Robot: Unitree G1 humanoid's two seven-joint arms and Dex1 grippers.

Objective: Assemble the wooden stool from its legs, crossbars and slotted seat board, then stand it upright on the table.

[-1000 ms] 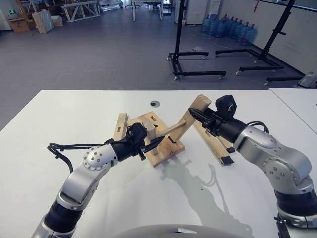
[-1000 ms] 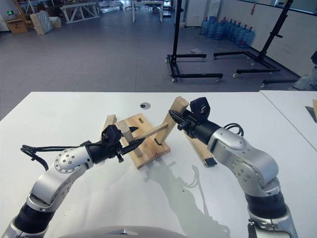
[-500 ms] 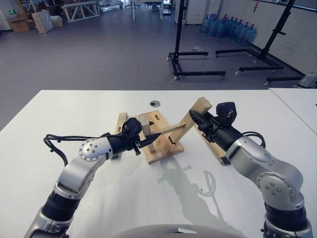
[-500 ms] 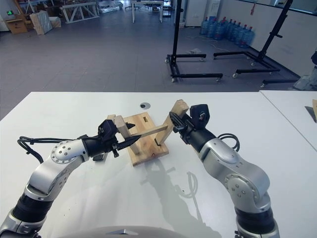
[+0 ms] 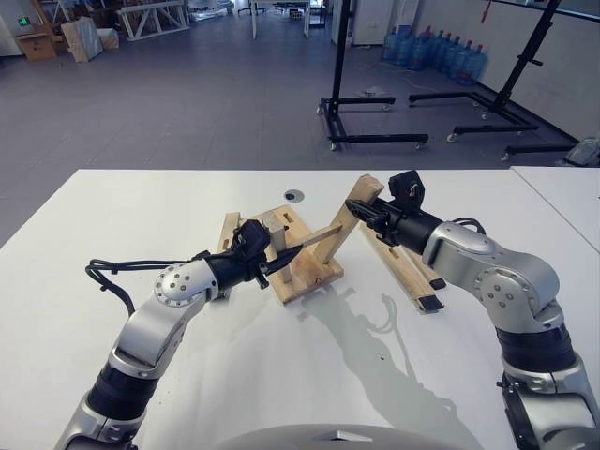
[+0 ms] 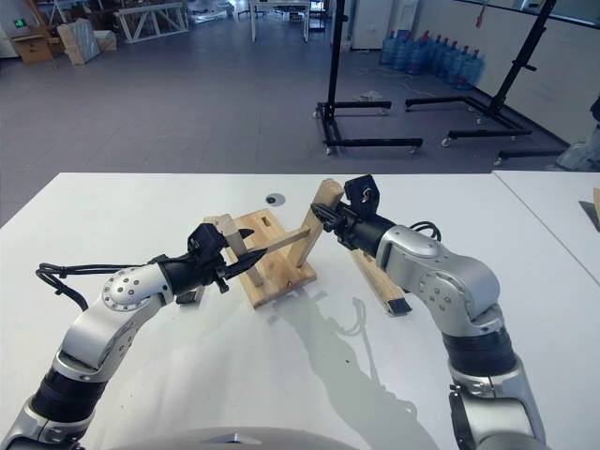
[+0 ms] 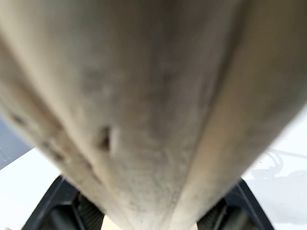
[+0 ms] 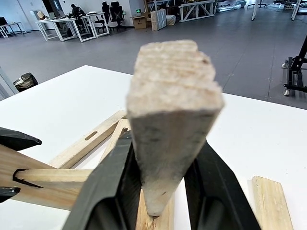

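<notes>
While left tool (image 5: 280, 256) clenched on leg (image 5: 317, 240), right tool (image 5: 359, 208) on leg (image 5: 337, 241), loose leg (image 5: 411, 275) nearby.

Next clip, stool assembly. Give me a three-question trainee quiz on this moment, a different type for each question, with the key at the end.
1. True or false: the seat board stands upright on its edge.
2. What is the right gripper shut on? A) the raised leg B) the seat board C) nothing
3. Fill in: the crossbar runs from the raised leg to the ___ gripper.
Key: 1 false, the seat board lies on the table; 2 A; 3 left, the left gripper grips the leg at its other end.
</notes>
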